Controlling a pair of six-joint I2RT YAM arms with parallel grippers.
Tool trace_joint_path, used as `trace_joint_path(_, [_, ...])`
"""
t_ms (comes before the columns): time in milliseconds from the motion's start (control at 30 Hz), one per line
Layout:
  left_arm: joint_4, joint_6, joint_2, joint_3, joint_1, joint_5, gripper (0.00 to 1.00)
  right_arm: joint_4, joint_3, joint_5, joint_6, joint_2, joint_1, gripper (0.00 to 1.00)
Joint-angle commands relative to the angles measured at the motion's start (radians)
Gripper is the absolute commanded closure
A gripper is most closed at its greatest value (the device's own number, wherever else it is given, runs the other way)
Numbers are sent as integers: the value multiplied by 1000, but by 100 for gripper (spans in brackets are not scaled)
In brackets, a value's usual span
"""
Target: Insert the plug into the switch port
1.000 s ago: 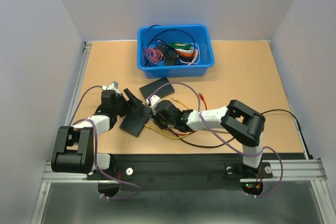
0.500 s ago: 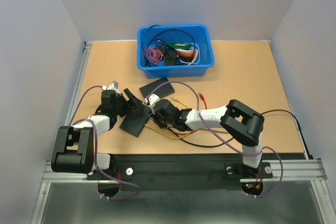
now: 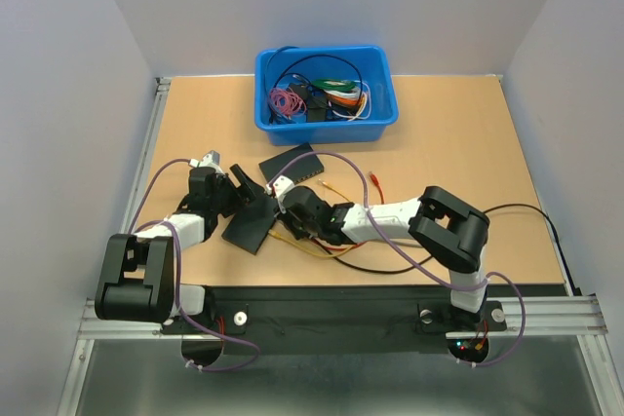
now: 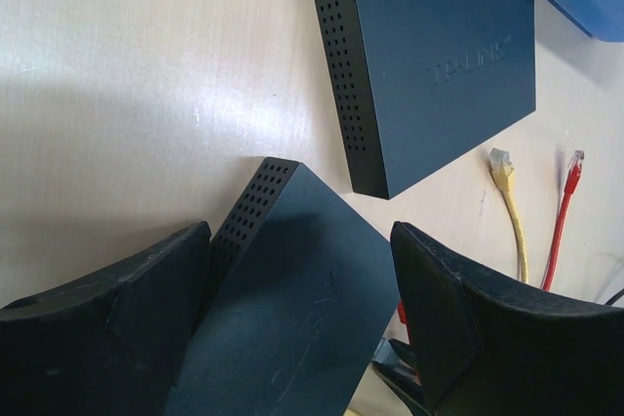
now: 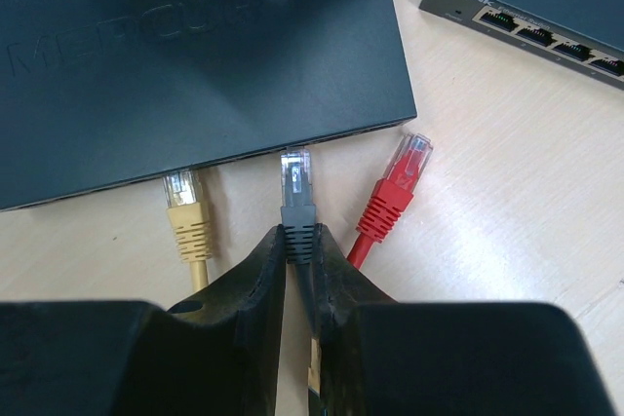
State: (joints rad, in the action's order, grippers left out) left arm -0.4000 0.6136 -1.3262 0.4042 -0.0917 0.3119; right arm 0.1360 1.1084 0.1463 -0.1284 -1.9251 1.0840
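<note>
Item, your right gripper (image 5: 298,241): clenched on the black plug (image 5: 296,187) at its boot, it had crept slightly nearer the near switch (image 5: 195,56), leaving the plug tip at the port face, apparently unseated, while your left gripper (image 4: 300,241), spread wide, clasped that switch.

The flat dark switch box (image 5: 185,56) is smooth and matt. The pale wood counter (image 4: 127,75) shines softly. The black cable's plug (image 5: 295,174) is clear plastic.

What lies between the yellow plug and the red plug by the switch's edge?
The black plug, pinched in the right gripper, its tip at the switch edge; the right wrist view shows it.
</note>
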Motion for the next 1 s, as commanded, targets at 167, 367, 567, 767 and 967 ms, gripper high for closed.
trace_joint_path(167, [32, -3, -14, 16, -20, 6, 14, 60, 68, 39, -1, 31, 22, 100])
trace_joint_path(367, [32, -3, -18, 18, -25, 3, 14, 60, 71, 65, -1, 29, 21, 100])
trace_joint_path(567, [36, -5, -15, 18, -25, 3, 14, 54, 84, 104, 16, 41, 21, 100])
trace_joint_path(767, [39, -6, -14, 19, -25, 1, 14, 51, 99, 61, 13, 26, 21, 100])
trace_joint_path(967, [38, -5, -19, 21, -25, 1, 13, 53, 103, 45, 1, 24, 28, 100])
